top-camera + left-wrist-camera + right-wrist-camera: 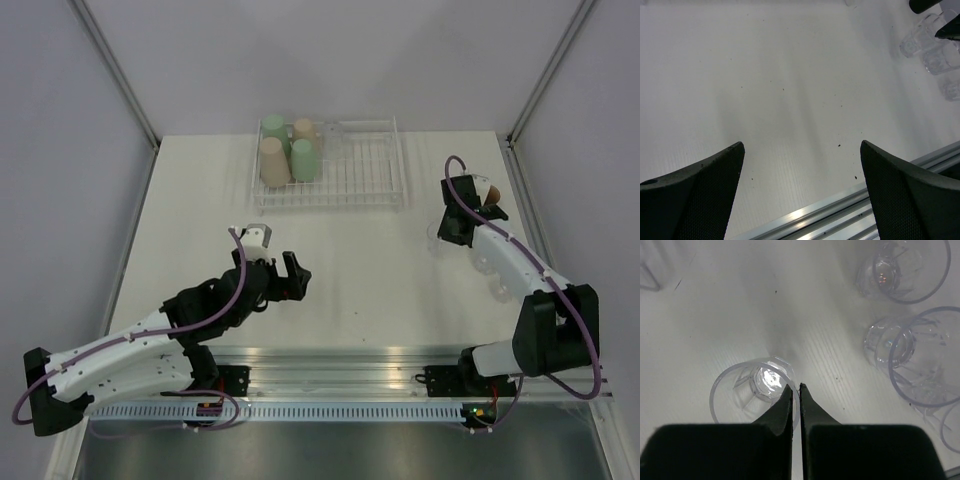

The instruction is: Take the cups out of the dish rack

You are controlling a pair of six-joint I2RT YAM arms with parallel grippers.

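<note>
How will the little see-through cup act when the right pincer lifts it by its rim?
The clear cup looks small and thin-walled, so it is probably light and stiff. The right pincer pinches only one side of its rim, so it may tilt or swing. Its smooth, shiny wall could slip.

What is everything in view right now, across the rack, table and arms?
Dish rack: one, white wire, far middle of the table.
Green tumblers: two, pastel green, rack's left end.
Beige tumblers: two, beige, beside the green ones.
Clear cups: at least four, see-through, on the table's right side.
Brown cup: one, brown, by the right wrist, partly hidden.
Table: one, white.
Left gripper: black, open, over the table's middle.
Right gripper: black, shut on one clear cup's rim.
</note>
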